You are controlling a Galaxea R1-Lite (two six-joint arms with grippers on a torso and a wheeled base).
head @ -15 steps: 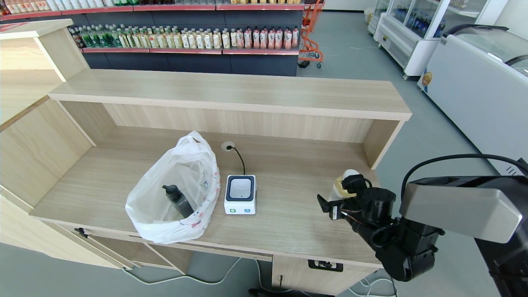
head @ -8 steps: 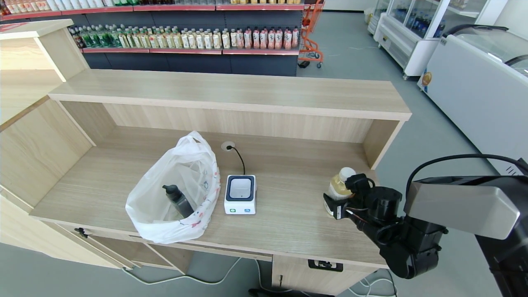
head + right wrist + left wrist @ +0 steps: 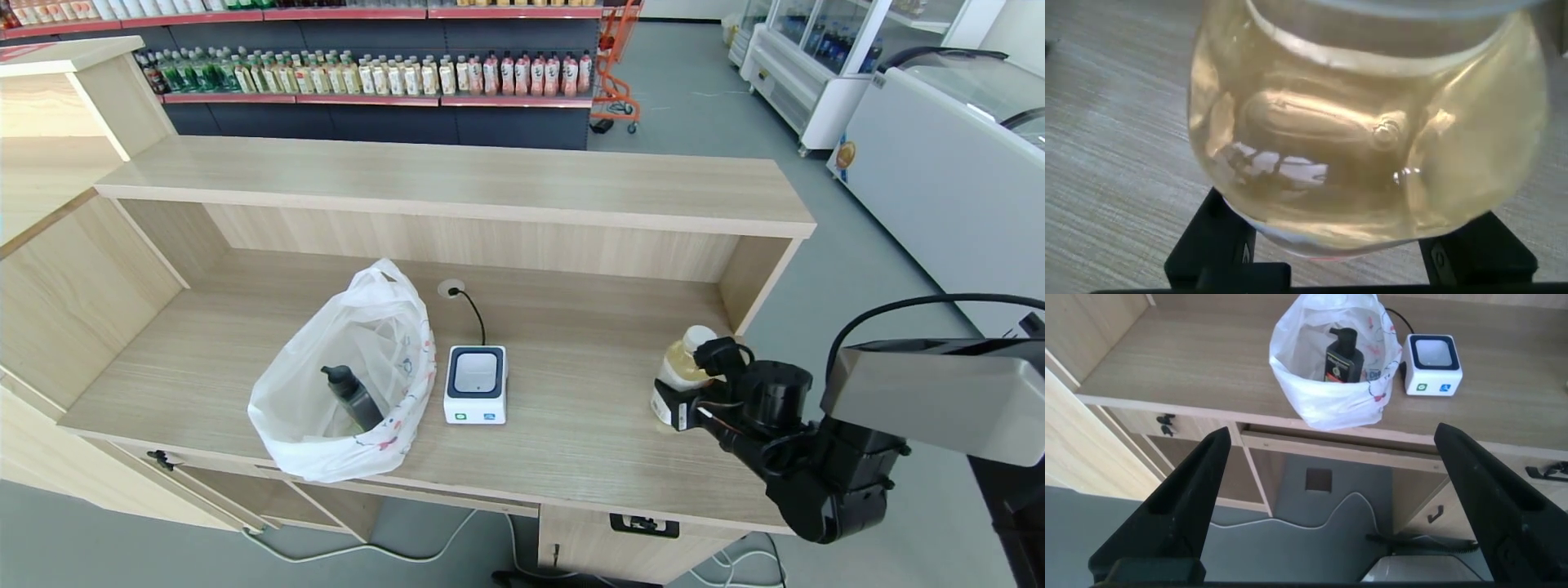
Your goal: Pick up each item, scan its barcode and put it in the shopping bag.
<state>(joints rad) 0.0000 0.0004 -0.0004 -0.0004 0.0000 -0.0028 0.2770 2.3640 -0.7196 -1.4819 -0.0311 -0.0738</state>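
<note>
A bottle (image 3: 679, 369) of pale yellow drink with a white cap stands upright near the right end of the table (image 3: 571, 441). The right hand (image 3: 692, 385) is closed around its lower body, one finger on each side. The left hand (image 3: 1333, 434) hangs spread wide in front of the table, well apart from the shopping bag (image 3: 384, 327) and the scanner (image 3: 475, 384).

light: bright, even | shadows: soft | glare: reflections on bottle (image 3: 1372, 147) | head view edges: bowed
</note>
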